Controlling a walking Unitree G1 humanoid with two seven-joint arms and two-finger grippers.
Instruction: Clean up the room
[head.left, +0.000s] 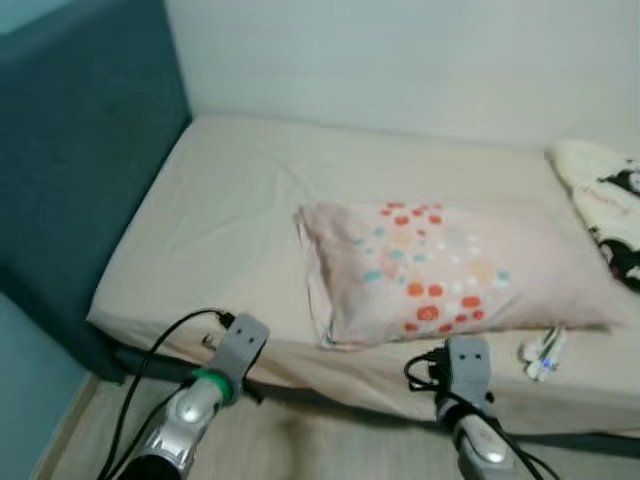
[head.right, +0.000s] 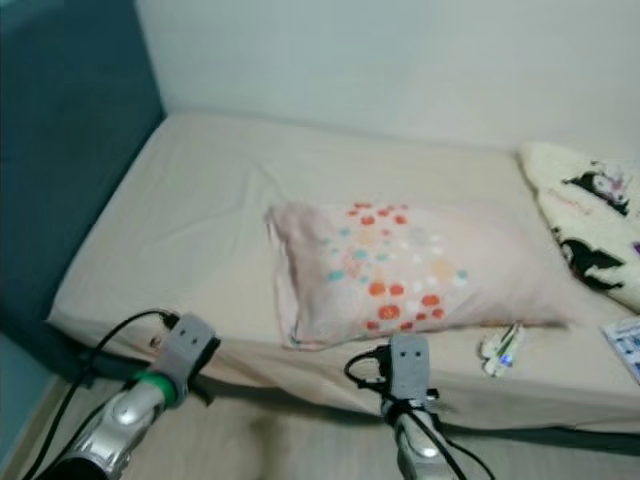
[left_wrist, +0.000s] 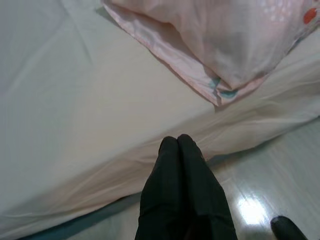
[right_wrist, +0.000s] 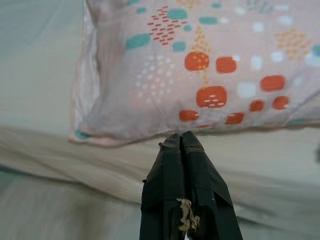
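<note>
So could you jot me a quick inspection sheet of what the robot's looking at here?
Surface: bed with a cream sheet, lightly creased.
Job's things: patterned pillow lying crosswise near the front edge.
Clutter: small white item by the pillow; fleece blanket at the far right.
Hands: left hand shut, right hand shut, both empty at the bed's edge.
Cables: black cable looped along the left arm.
Surroundings: teal headboard, white wall, pale floor.
</note>
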